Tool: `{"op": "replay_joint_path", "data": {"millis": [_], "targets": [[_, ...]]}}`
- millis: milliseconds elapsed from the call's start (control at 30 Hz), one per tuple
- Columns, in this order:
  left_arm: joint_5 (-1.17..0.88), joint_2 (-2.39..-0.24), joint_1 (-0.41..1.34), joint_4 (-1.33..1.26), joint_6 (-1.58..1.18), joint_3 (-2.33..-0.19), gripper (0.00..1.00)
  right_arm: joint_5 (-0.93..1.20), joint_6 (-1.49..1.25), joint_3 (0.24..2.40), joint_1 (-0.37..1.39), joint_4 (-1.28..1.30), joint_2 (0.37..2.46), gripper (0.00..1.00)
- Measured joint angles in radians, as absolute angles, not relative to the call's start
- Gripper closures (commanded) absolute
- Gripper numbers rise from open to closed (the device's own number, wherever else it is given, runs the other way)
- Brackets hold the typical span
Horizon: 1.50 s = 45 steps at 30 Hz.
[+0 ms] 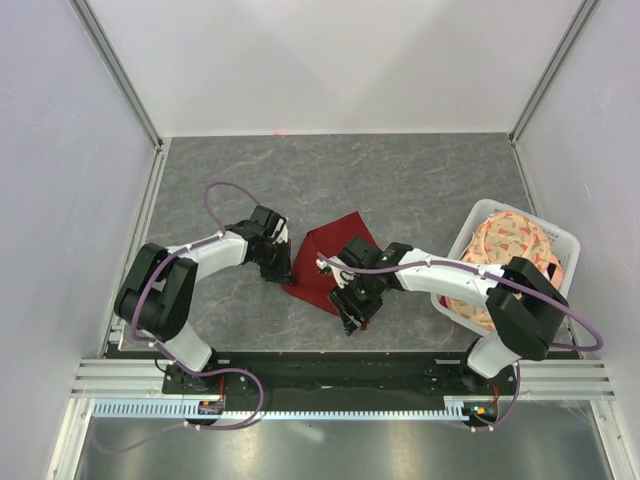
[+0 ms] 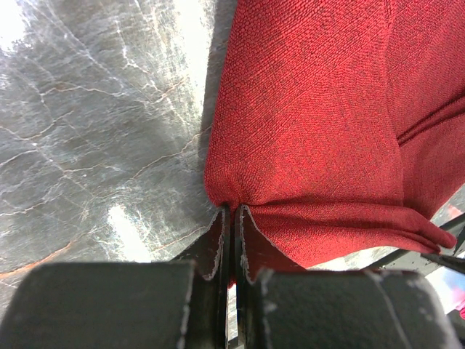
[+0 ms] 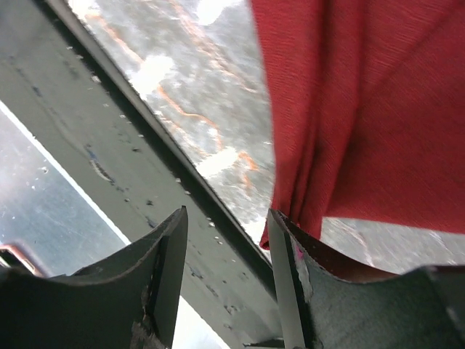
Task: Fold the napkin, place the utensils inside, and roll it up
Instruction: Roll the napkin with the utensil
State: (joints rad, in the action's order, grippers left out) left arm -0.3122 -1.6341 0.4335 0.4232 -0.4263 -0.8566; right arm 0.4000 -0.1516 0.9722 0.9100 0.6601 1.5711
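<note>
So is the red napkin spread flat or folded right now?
Folded: the napkin shows stacked layers along its edge, one corner pinched in the left gripper.

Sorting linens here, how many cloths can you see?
2: the dark red napkin mid-table, and a peach floral cloth in the white basket at right; more may lie hidden beneath it.

Grey marbled tabletop (image 1: 400, 180); pale lilac walls (image 1: 330, 60) on three sides; aluminium corner posts (image 1: 120, 70); overhead glare.
</note>
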Motion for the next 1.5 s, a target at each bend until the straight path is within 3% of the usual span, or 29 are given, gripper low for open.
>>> {"op": "replay_joint_path", "data": {"millis": [767, 1033, 1233, 1500], "targets": [[-0.315, -1.640, 0.434, 0.429, -0.424, -0.862, 0.98, 0.400, -0.126, 0.951, 0.788, 0.661, 1.628, 0.44], [-0.316, -1.644, 0.434, 0.437, -0.424, -0.868, 0.98, 0.182, -0.126, 1.125, 0.894, 0.739, 1.573, 0.42], [-0.324, -1.655, 0.433, 0.447, -0.424, -0.877, 0.98, -0.029, -0.106, 1.127, 1.055, 0.575, 1.555, 0.43], [-0.328, -1.664, 0.432, 0.457, -0.424, -0.887, 0.98, -0.112, -0.044, 1.057, 1.090, 0.359, 1.585, 0.44]]}}
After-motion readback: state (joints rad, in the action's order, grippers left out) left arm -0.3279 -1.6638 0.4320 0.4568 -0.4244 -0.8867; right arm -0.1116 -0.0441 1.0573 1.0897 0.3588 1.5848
